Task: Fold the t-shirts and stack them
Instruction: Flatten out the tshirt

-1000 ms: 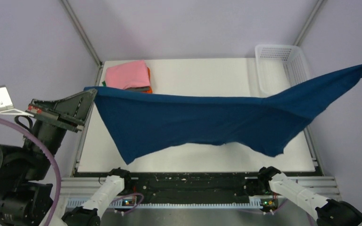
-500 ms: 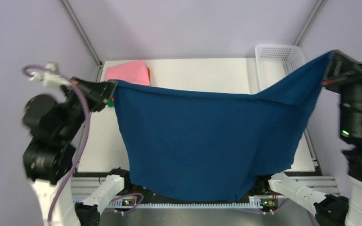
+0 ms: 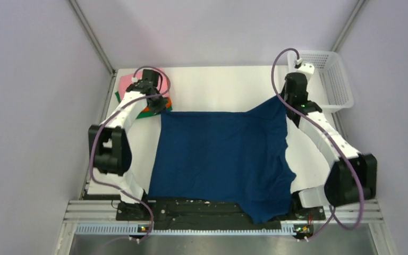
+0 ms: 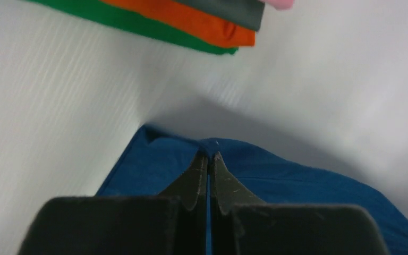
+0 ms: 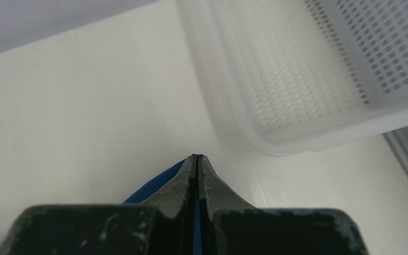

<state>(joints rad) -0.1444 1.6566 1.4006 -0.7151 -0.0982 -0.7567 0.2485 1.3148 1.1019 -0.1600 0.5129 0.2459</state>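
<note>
The left gripper and right gripper each pinch a far corner of the blue shirt, spread unfolded on the table between them. Just beyond the left gripper sits the folded pile. This shirt is yet to be folded and stacked.

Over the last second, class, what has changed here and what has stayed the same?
The navy t-shirt, held stretched in the air, was lowered and spread onto the table, its near hem hanging over the front edge. Both arms reached forward and down. The left fingers and right fingers stay shut on its far corners. The folded stack and basket are unmoved.
</note>
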